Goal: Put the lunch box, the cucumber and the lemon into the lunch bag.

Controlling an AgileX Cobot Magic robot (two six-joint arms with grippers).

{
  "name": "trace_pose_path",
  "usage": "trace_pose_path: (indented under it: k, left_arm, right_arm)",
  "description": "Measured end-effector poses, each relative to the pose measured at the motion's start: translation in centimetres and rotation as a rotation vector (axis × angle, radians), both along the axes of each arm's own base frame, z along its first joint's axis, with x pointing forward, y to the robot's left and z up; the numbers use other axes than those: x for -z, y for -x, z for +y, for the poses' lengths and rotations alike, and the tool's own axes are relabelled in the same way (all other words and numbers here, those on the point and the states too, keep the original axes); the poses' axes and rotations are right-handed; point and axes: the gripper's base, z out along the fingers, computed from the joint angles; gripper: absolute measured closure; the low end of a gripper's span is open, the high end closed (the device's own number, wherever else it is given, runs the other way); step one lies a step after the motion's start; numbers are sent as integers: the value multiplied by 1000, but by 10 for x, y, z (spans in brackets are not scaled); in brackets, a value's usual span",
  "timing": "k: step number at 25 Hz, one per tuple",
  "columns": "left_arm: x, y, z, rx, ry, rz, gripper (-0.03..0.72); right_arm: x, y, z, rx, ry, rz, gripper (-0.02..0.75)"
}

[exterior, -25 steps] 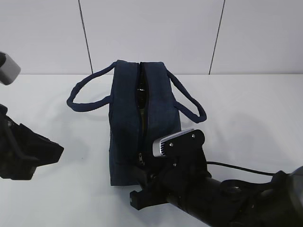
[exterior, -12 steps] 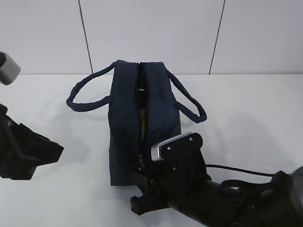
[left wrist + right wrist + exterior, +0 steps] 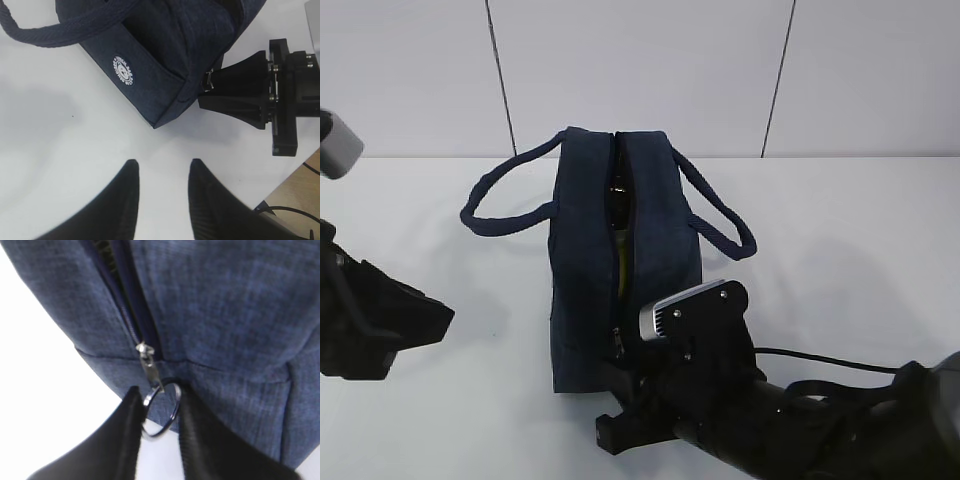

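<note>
The navy lunch bag (image 3: pixel 585 250) stands upright in the middle of the table, its top zipper parted in a narrow slit. A yellow sliver, the lemon (image 3: pixel 618 255), shows through the slit. The lunch box and the cucumber are hidden. My right gripper (image 3: pixel 159 392) is at the bag's near end, part open around the metal ring pull (image 3: pixel 161 412) that hangs from the zipper slider (image 3: pixel 145 350). It also shows in the left wrist view (image 3: pixel 207 85), against the bag's corner (image 3: pixel 165 105). My left gripper (image 3: pixel 162 165) is open and empty over bare table, left of the bag.
The two loop handles (image 3: pixel 495 205) (image 3: pixel 725 220) lie out to the bag's left and right. A white wall stands behind the white table (image 3: pixel 860 230). The table's edge and a wooden floor (image 3: pixel 300 195) show at the lower right of the left wrist view.
My right gripper has moved slightly down to the ring pull at the bag's near end. The slit has widened and yellow now shows inside. The left arm has not moved.
</note>
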Motion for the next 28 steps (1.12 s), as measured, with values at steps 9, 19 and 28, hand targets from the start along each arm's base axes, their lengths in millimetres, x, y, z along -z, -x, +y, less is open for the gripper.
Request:
trace_pose_path:
  k: [9,19,28]
  left_arm:
    - [0,0,0,0,0,0,448]
    - [0,0,0,0,0,0,448]
    - [0,0,0,0,0,0,448]
  right_arm:
    - [0,0,0,2,0,0,582]
    - [0,-1,-1,14,-3,3,614]
    - [0,-1,-1,18,-7,7,751]
